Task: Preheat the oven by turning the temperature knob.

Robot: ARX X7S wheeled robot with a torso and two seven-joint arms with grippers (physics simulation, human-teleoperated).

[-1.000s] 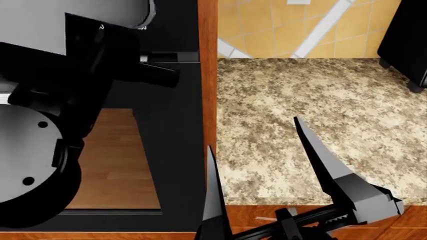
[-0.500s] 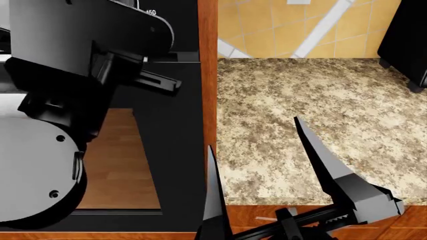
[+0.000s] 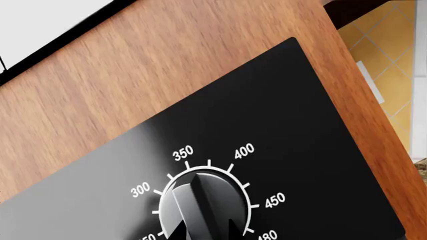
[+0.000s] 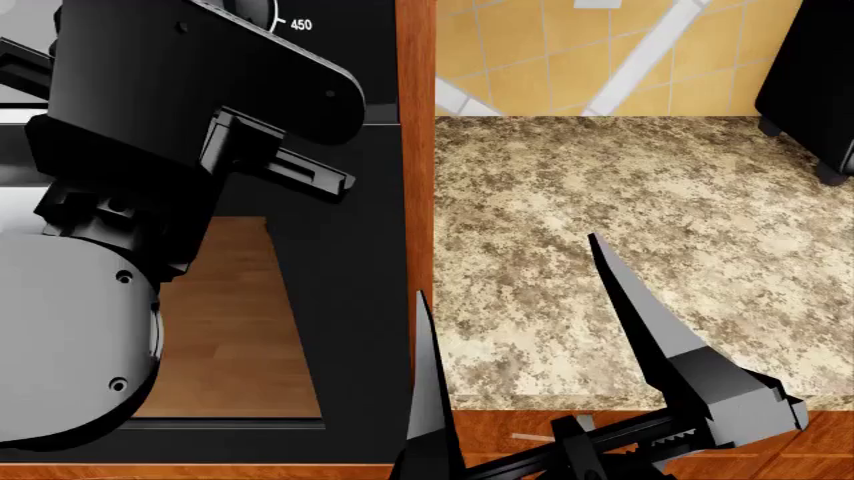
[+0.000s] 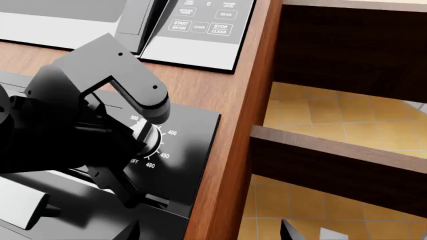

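Black against black, the left gripper (image 5: 137, 150) sits right at the temperature knob (image 3: 200, 210) on the oven (image 4: 354, 300) control panel, presumably to twist it; whether its jaws grasp the knob I cannot tell. The knob's pointer sits between the 300 and 350 marks. The right gripper (image 4: 521, 330) hangs spread open, idle over the speckled counter (image 4: 641, 190).
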